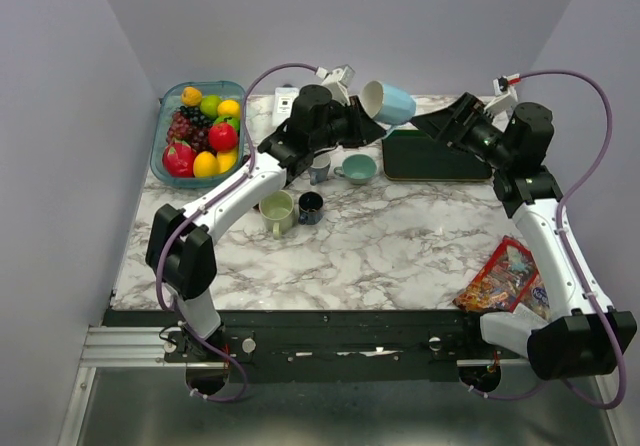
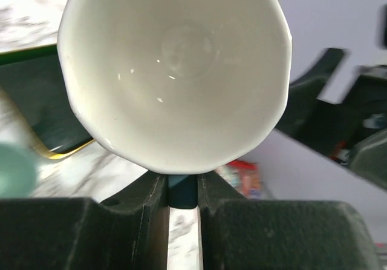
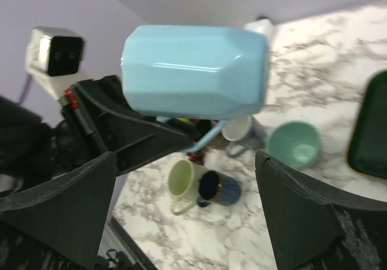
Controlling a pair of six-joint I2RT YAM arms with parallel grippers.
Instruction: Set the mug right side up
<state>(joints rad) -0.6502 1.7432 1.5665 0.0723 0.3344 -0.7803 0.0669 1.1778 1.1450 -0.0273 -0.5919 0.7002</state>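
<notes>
Top external view: light-blue mug (image 1: 388, 103) lies sideways in the air at 12 o'clock of the table (image 1: 400, 256). Left pincer (image 1: 362, 126) is clenched on its handle (image 2: 182, 191). Right pincer (image 1: 428, 124), spread wide, is at the mug's 3 o'clock, not touching.

Light: was bright, even and soft.
Shadows: were faint on the table (image 1: 400, 251).
Glare: small glints showed inside the mug (image 2: 175, 70).
Blur: the teal cup (image 2: 15, 170) was out of focus.
</notes>
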